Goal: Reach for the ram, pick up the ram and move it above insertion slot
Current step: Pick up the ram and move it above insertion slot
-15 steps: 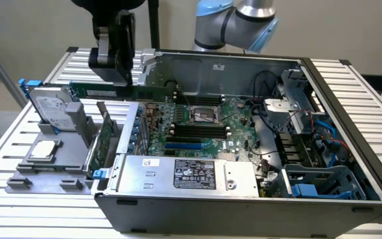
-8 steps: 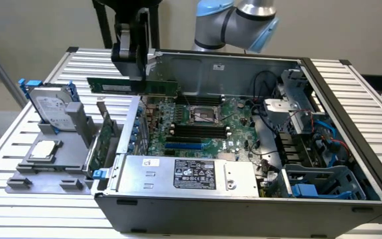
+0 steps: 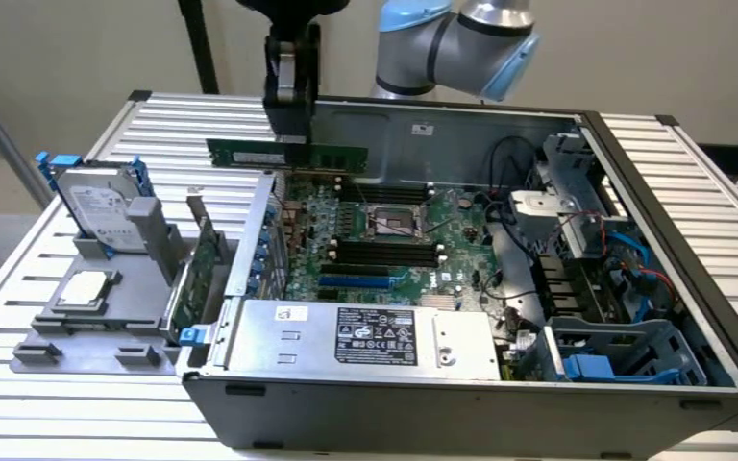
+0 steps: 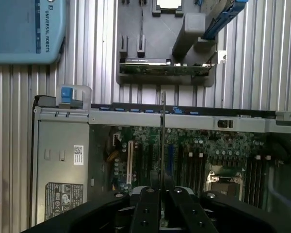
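Green ram (image 3: 289,154) hangs level in the air, pinched at its middle by the black gripper (image 3: 291,134), above the open computer case (image 3: 676,288), over the back-left part of the motherboard (image 3: 382,240) as the exterior view sees it. Ram is clear of the board, not touching anything below. Black memory slots (image 3: 380,257) sit lower, nearer the power supply (image 3: 369,336). Grey fixture (image 3: 93,322) on the slatted table (image 3: 36,403) to the exterior view's left holds a hard drive (image 3: 97,206), a CPU chip (image 3: 84,288) and a green expansion card (image 3: 189,283).

Wrist view: gripper (image 4: 162,194) fingers (image 4: 148,208) closed on the ram (image 4: 163,141), seen edge-on as a thin dark line over the motherboard (image 4: 194,150). Expansion card (image 4: 165,68) stands in the fixture (image 4: 136,29) beyond the case wall. Power supply (image 4: 63,165) lies off to one side.
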### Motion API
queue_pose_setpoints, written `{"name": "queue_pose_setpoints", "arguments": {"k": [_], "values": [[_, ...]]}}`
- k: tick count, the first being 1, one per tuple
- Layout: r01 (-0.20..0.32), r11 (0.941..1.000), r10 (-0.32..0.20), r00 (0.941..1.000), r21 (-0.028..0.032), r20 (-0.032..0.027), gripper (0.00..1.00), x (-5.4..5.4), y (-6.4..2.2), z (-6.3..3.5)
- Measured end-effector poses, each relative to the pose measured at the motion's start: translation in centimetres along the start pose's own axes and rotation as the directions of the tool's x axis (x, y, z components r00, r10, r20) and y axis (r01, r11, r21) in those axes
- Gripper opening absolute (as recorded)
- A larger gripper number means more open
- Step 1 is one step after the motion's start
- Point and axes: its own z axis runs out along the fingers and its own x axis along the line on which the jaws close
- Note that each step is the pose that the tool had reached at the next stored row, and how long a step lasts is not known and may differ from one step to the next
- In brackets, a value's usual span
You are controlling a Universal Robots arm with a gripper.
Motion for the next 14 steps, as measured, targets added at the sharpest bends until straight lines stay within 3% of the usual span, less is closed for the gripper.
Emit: {"name": "queue_pose_setpoints", "arguments": {"k": [14], "values": [[0.0,1.0,0.0,1.0,0.0,-0.0001,0.14,-1.8,-6.43,1.51]]}}
